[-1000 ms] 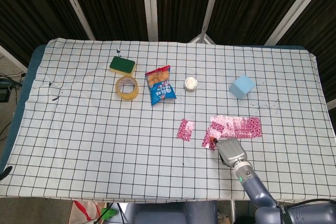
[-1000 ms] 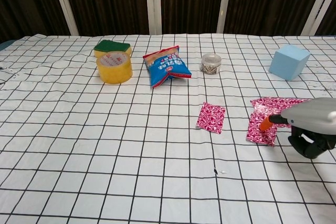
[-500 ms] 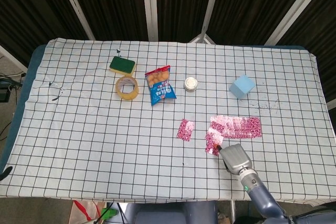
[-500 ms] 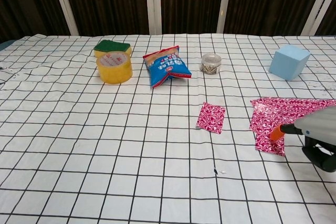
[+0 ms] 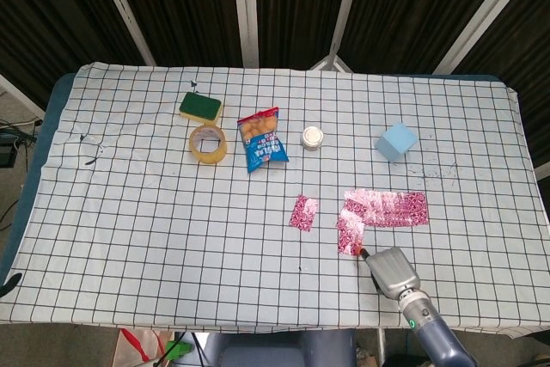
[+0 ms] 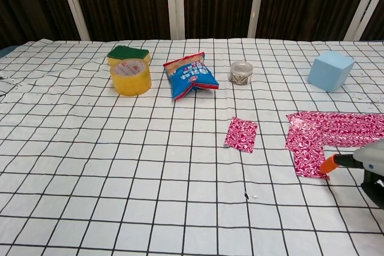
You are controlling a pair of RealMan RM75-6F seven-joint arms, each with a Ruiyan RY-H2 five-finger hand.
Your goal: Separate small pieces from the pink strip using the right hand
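— Pulled back toward the robot, the right hand [image 5: 393,270] has dragged the end piece [image 6: 310,159] down; whether its orange fingertip [image 6: 329,163] pinches it, I cannot tell.
— Next?
— Tear it off the pink strip [image 5: 385,207], beside the separated piece [image 5: 303,211].

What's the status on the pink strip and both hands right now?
Right hand at near corner of pink strip, grip unclear. One loose piece lies left of strip. Left hand barely in view. Nothing in the way.

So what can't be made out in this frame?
- Right hand: finger pose hidden under its casing in head view, cut off by the frame edge in chest view.
- Left hand: all but a fingertip out of view.
- Pink strip: tear line to the near piece unresolved.
- Snack bag print: too small.
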